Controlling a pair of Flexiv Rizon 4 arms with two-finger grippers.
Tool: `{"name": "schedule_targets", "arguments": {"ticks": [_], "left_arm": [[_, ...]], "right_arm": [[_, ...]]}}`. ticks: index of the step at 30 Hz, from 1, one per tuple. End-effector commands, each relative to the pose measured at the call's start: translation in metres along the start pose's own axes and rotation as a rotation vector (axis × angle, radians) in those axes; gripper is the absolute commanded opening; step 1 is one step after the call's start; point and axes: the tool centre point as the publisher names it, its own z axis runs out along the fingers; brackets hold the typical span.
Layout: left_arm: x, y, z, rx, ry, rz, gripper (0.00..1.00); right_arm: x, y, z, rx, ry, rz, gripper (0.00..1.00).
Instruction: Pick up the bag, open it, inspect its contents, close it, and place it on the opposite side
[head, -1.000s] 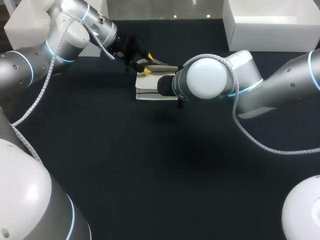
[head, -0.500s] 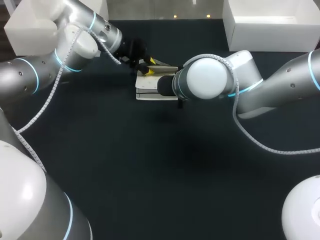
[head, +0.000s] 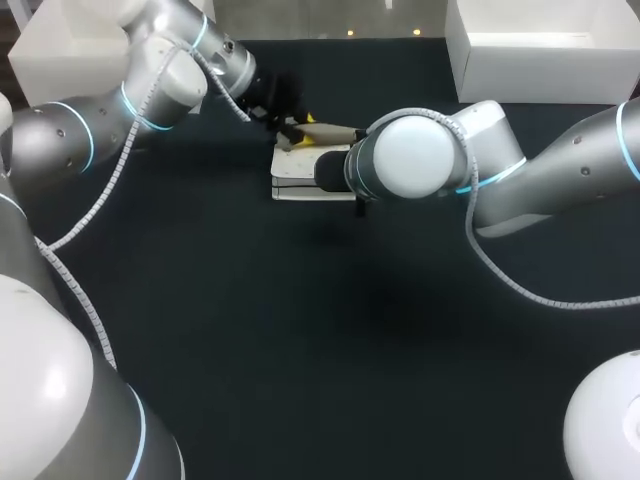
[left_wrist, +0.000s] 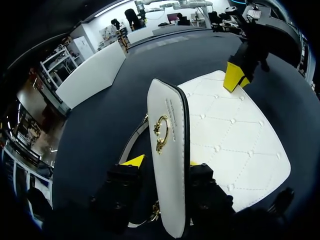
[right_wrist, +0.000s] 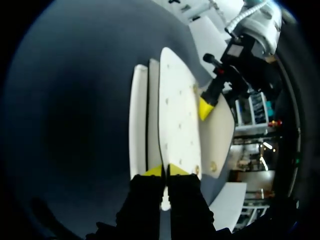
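A white quilted bag (head: 300, 180) lies at the table's far middle. Its flap (left_wrist: 167, 165), with a gold clasp (left_wrist: 161, 132), stands raised on edge between the fingers of my left gripper (left_wrist: 162, 164), which are still closing on it. In the head view my left gripper (head: 298, 132) sits over the bag's far edge. My right gripper (right_wrist: 165, 171) is shut on the edge of the bag's quilted panel (right_wrist: 175, 110). One of its yellow fingertips (left_wrist: 234, 76) shows on the bag's far side. In the head view my right arm's wrist hides its gripper.
A white box (head: 540, 45) stands at the back right and another white box (head: 60, 60) at the back left. Dark tabletop (head: 320, 350) stretches from the bag to the near edge.
My left arm has swung to the right and further back. Its fingers have narrowed around the flap. The right arm and the bag's body have stayed in place.
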Motion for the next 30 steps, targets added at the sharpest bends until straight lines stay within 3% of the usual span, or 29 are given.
{"name": "schedule_targets", "arguments": {"ticks": [1, 8, 10, 13, 14, 22, 24, 25, 26, 27, 30], "left_arm": [[-0.005, 0.000, 0.004, -0.006, 0.007, 0.001, 0.33], [-0.009, 0.004, 0.008, -0.028, 0.015, -0.015, 0.25], [-0.010, 0.005, 0.008, -0.034, 0.015, -0.018, 0.14], [-0.010, 0.004, 0.009, -0.040, 0.016, -0.020, 0.08], [-0.011, 0.004, 0.009, -0.043, 0.017, -0.022, 0.00], [-0.012, 0.007, 0.010, -0.043, 0.022, -0.036, 0.00], [-0.012, 0.005, 0.007, -0.032, 0.020, -0.040, 0.00], [-0.013, 0.005, 0.005, -0.029, 0.018, -0.041, 0.00], [-0.013, 0.003, 0.003, -0.023, 0.015, -0.042, 0.00], [-0.014, 0.002, 0.001, -0.014, 0.017, -0.045, 0.00], [-0.018, -0.003, -0.007, 0.007, 0.029, -0.052, 0.00]], "right_arm": [[0.002, -0.001, 0.000, -0.002, -0.004, 0.000, 0.00], [0.002, -0.001, 0.000, -0.002, -0.004, 0.000, 0.00], [0.002, -0.001, 0.000, -0.002, -0.004, 0.000, 0.00], [0.002, -0.001, 0.000, -0.002, -0.004, 0.000, 0.00], [0.002, -0.001, 0.000, -0.002, -0.004, 0.000, 0.00], [0.002, -0.001, 0.000, -0.002, -0.004, 0.000, 0.00], [0.000, 0.000, -0.001, 0.028, 0.014, 0.005, 0.00], [-0.001, 0.000, -0.001, 0.045, 0.024, 0.008, 0.23], [-0.002, 0.001, -0.002, 0.061, 0.036, 0.014, 0.65], [-0.003, 0.002, -0.005, 0.069, 0.039, 0.017, 1.00], [-0.008, 0.002, -0.020, 0.090, 0.055, 0.026, 1.00]]}}
